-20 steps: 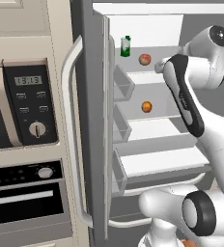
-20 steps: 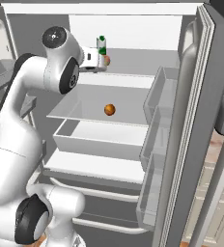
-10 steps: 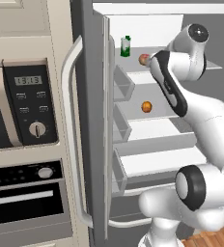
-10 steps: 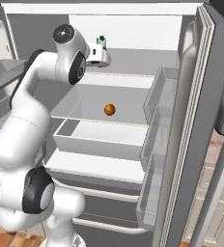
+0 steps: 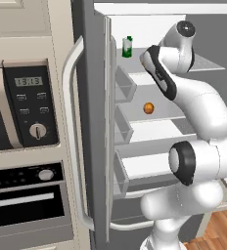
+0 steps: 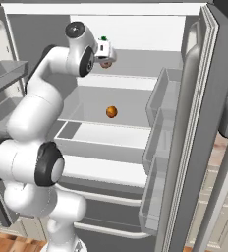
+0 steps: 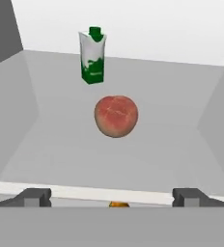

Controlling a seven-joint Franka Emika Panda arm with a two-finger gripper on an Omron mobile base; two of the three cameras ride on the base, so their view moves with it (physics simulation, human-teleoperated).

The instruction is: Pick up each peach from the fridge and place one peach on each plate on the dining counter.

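Hand [image 7: 111, 195] open, peach [image 7: 116, 116] ahead on fridge [image 6: 135, 59] shelf, centred btwn fingertips.

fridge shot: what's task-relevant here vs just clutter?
Task-relevant:
- upper peach, on the top shelf ahead of the open claw
- lower peach, one shelf down
- fridge, doors open

Clutter:
- green-and-white carton, upright behind the upper peach
- wall oven, left of the fridge
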